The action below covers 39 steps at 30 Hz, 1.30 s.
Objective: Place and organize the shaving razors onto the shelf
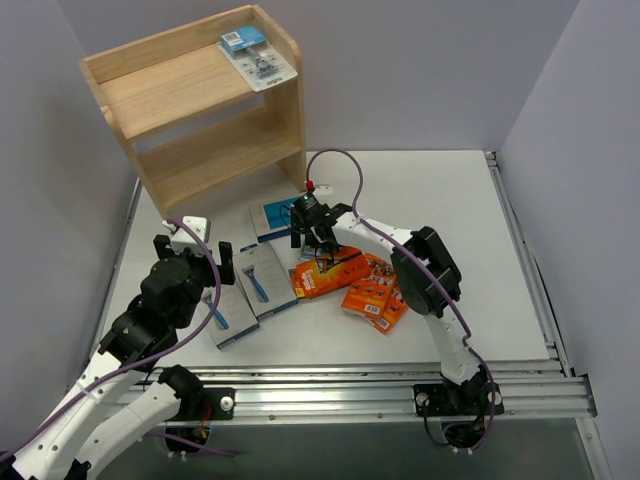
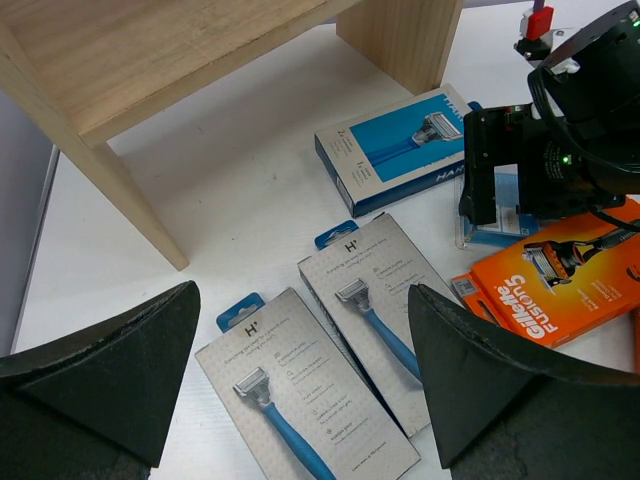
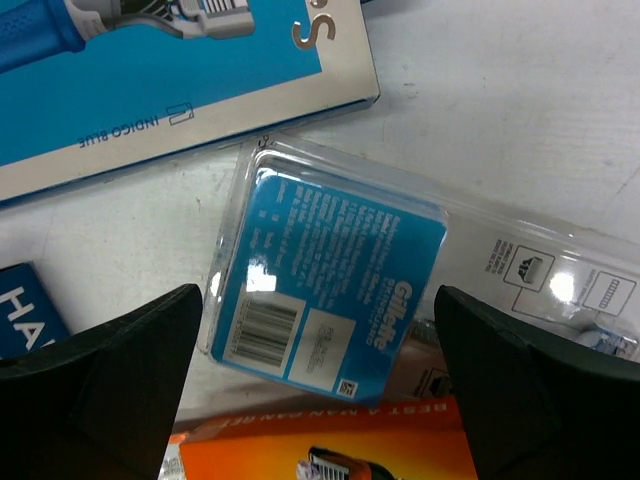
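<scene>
The wooden shelf (image 1: 195,95) stands at the back left, and one clear blister razor pack (image 1: 258,55) lies on its top tier. Two grey razor boxes (image 2: 300,385) (image 2: 385,295) lie side by side below my left gripper (image 2: 305,400), which hovers open and empty. My right gripper (image 3: 320,400) hangs open just over a clear blister pack with a blue header (image 3: 330,290), one finger on each side, not gripping it. A blue razor box (image 2: 400,145) lies behind the pack. Orange razor boxes (image 1: 365,285) lie at its near side.
The right arm (image 1: 425,270) arches over the orange boxes. In the left wrist view the right gripper's black body (image 2: 545,150) stands close to the blue box. The shelf's lower tier (image 1: 215,150) is bare. A metal rail (image 1: 400,390) runs along the table's near edge.
</scene>
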Tool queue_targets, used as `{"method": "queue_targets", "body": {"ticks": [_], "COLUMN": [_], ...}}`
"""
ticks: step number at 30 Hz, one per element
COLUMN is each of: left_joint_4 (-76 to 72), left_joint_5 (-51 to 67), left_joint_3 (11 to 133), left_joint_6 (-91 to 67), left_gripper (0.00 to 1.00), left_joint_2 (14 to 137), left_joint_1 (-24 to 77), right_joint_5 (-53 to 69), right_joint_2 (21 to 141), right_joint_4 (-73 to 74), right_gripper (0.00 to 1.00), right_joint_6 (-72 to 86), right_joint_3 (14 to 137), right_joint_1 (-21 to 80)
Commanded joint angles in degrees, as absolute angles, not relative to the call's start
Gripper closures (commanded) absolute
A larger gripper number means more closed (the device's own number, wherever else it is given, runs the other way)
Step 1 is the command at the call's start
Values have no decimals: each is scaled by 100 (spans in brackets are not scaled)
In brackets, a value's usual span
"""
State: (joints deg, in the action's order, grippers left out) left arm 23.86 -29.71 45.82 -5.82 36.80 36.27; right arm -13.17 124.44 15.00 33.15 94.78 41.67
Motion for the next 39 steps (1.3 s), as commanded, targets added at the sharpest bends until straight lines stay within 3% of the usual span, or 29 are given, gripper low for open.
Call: {"method": "queue_targets", "body": {"ticks": [1, 7, 12, 13, 14, 16, 17, 20, 25, 33, 39], "left_joint_4": [2373, 2391, 2391, 2391, 2391, 2399, 2391, 2382, 2320, 2285, 2022], "left_joint_5": [-2918, -2909, -2909, -2909, -2900, -2883, -2883, -2865, -2892, -2927, -2156], "left_joint_3": [4852, 4860, 4860, 4860, 4860, 4860, 4860, 4860, 4834, 4799, 4720], "left_joint_6": [-677, -686, -703, -703, -703, -703, -703, -703, -686, -659, -729], "left_gripper": [6, 6, 6, 6, 6, 6, 6, 6, 6, 6, 6], "left_joint_2": [3630, 3612, 3586, 3586, 3586, 3595, 3603, 3595, 3551, 3437, 3436], "left_joint_1": [3612, 3621, 3630, 3630, 3630, 3630, 3630, 3621, 3630, 3639, 3656], "right_joint_5": [-1283, -1441, -1634, -1643, -1652, -1687, -1696, -1731, -1662, -1011, -818], "right_joint_2": [12796, 13253, 13298, 13211, 13140, 12869, 12754, 12236, 11076, 10003, 9493], "right_joint_4": [1846, 2319, 2496, 2522, 2522, 2549, 2566, 2540, 1831, 1029, 397], "right_gripper": [4, 7, 24, 30, 47, 63, 77, 90, 100, 100, 100], "right_joint_6": [3401, 3349, 3349, 3349, 3349, 3357, 3357, 3366, 3489, 3656, 3762], "right_joint_3": [9659, 10072, 10108, 10081, 10064, 10011, 10011, 9950, 9537, 9018, 8798], "right_joint_1": [4210, 4350, 4403, 4403, 4403, 4412, 4403, 4386, 4263, 3903, 3806]}}
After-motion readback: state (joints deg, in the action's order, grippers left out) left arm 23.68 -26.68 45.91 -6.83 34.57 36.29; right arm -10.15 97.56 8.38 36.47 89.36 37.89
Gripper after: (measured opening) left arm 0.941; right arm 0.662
